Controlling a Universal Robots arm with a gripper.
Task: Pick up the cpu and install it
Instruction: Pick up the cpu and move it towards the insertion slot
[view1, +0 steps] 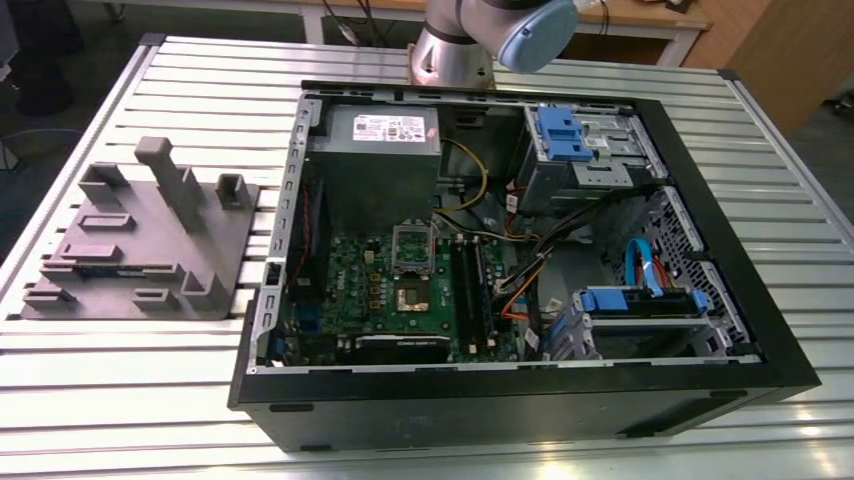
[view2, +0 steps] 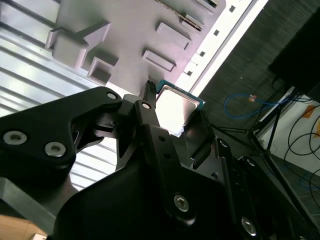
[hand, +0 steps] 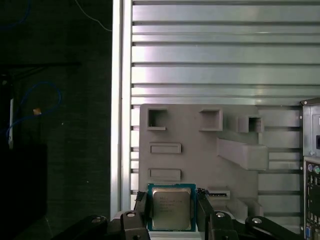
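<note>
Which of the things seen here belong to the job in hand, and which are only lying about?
For the job: the cpu, gripped by the end effector; the socket on the motherboard.
Lying about: the grey holder tray; the power supply box; the blue drive brackets; the cables.

A silver bench (view1: 200, 80) made of long strips. On it, at the exterior view's left, a flat grey tray (view1: 134, 250) with blocks sticking up and little pockets. Just beside the tray, a big black computer box (view1: 534, 410) lying open. Inside, a green board (view1: 400, 300) in the middle, a grey box (view1: 374, 135) at the far end, blue holders (view1: 561, 128), thin yellow and orange wires, and a bent blue wire (view1: 633, 262).
</note>
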